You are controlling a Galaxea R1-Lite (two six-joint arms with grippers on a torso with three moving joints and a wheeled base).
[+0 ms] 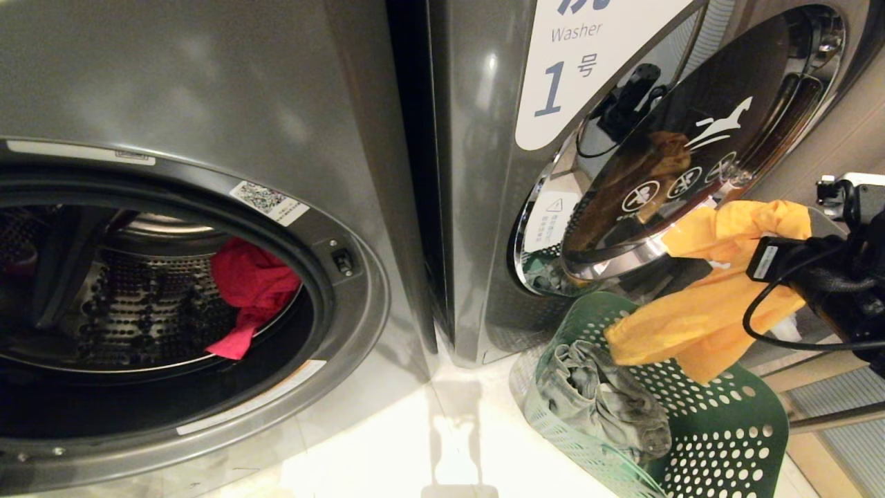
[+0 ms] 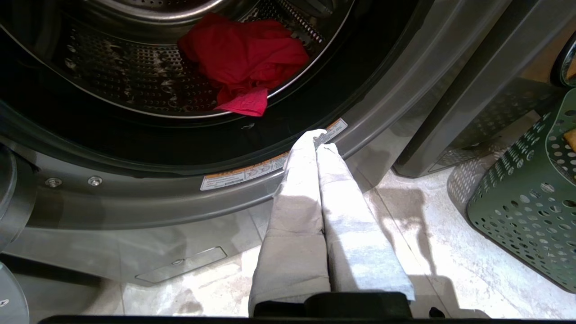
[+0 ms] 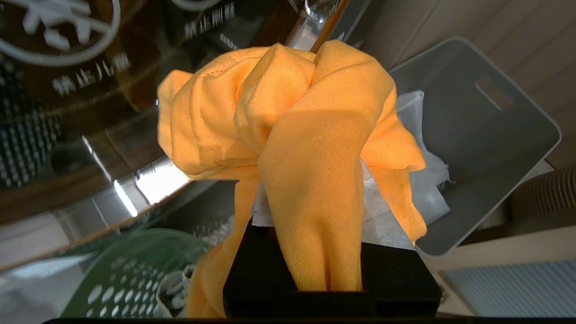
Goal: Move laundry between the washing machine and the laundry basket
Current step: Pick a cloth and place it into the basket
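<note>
Right hand (image 3: 310, 216) fingers buried under orange garment (image 3: 292, 135), open washing machine (image 1: 207, 138) cropped at left edge

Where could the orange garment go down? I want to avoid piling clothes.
The drum of the open washer has bare metal left of the red garment. The green basket has room right of the grey-green garment. Floor between washer and basket is bare. The orange garment crowds the basket's top.
</note>
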